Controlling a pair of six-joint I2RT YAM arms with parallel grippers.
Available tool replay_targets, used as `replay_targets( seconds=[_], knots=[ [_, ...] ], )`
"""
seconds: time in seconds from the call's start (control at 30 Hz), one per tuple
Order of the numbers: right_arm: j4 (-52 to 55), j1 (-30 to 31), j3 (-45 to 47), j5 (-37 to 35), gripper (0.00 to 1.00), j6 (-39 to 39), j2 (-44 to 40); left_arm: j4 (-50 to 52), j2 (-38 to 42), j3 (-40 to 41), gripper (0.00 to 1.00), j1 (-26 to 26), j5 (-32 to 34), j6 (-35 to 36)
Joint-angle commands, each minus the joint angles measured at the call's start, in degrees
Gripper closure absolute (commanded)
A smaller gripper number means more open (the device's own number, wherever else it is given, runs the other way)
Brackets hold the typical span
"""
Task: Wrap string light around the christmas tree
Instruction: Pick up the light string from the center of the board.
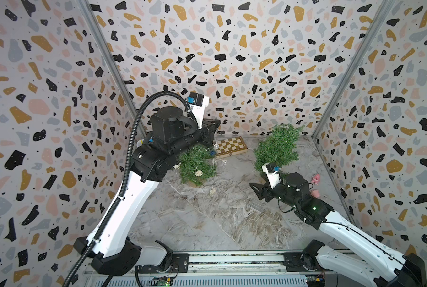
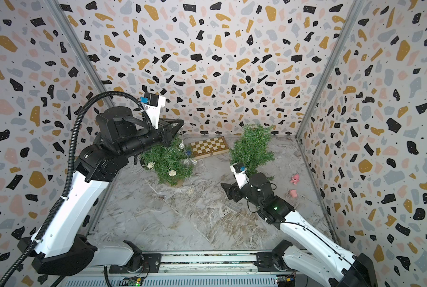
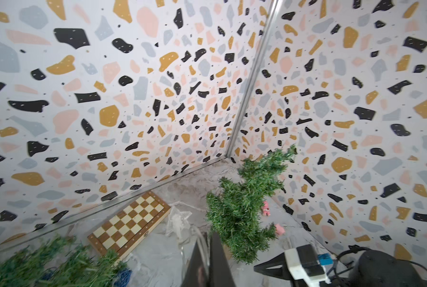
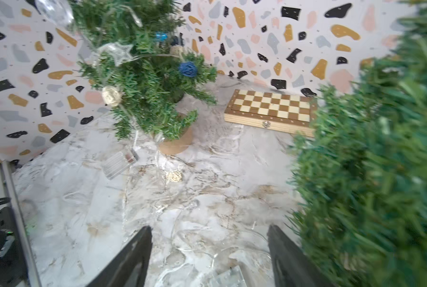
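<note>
Left tool (image 2: 180, 125) is raised with its jaws pressed together, pinching the clear wire of the string light (image 2: 181, 145). The wire shows between its fingers (image 3: 219, 261) in the left wrist view and hangs straight down from the tip with a bulb on it. Right below that tool is the christmas tree (image 2: 169, 161), upright on a round wooden base, with part of the light already on it: a clear star, a blue ball and cream woven balls in the branches. The rest of the wire trails off the tree onto the marble surface (image 2: 182, 223), where one cream ball lies loose, and runs under the right tool (image 2: 226, 192). Right tool is well above the table, jaws spread wide with nothing between them, high over the wire and a clear plastic box (image 4: 228, 275). Second tree (image 2: 253, 149), bare, is close beside the right tool and blurred in the right wrist view. Chessboard (image 2: 208, 147) lies ahead of both tools by the back wall. Two pink toys (image 2: 294, 179) sit behind the right tool.
</note>
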State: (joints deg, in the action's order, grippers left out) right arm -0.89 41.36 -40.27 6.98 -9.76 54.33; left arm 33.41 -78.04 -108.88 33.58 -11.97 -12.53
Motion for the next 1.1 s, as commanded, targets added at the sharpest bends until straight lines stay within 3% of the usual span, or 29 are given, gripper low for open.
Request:
replay_targets(
  seconds=[0.0, 0.07, 0.27, 0.43, 0.53, 0.57, 0.63, 0.73, 0.8, 1.07],
  knots=[
    [-9.00, 3.19, -3.71, 1.96, 0.19, -2.54, 5.79, 0.30, -1.00, -3.08, 1.00, 1.28, -2.97, 1.32],
    [-13.75, 4.26, -4.98, 2.07, 0.12, -2.63, 10.38, 0.93, -1.18, -4.28, 1.00, 1.57, -2.81, 1.81],
    [-21.89, 5.70, -12.57, 3.23, 0.15, -2.67, 23.59, 1.31, -0.85, -4.72, 1.00, 2.06, -2.82, 1.82],
    [-30.26, 2.82, -13.36, -4.39, 0.34, -6.08, 31.04, 0.85, -0.10, -3.17, 1.00, 2.10, -2.12, 2.46],
    [-35.30, 2.41, -12.65, -3.42, 0.57, -4.08, 33.38, 0.70, -0.26, -1.43, 1.00, 2.10, -0.45, 3.12],
    [-34.98, 2.41, -12.66, -3.55, 0.69, -3.79, 33.36, 0.69, -0.39, -0.74, 1.00, 2.10, 0.15, 3.34],
    [-33.88, 2.41, -11.77, -4.81, 0.84, -3.07, 31.15, 0.77, -0.34, 0.64, 1.00, 2.03, 2.03, 4.06],
    [-31.44, 1.39, -10.02, -6.23, 0.96, -2.33, 25.78, 0.08, -0.19, 2.61, 1.00, 1.08, 3.18, 4.24],
    [-28.87, 1.16, -10.32, -6.35, 1.00, -0.87, 22.87, -1.15, -0.24, 4.19, 1.00, 0.29, 2.55, 3.38],
    [-16.32, -1.41, -17.93, -3.24, 1.00, 1.76, 15.81, -4.92, 0.91, 14.55, 1.00, -0.27, -0.95, 3.27]
  ],
)
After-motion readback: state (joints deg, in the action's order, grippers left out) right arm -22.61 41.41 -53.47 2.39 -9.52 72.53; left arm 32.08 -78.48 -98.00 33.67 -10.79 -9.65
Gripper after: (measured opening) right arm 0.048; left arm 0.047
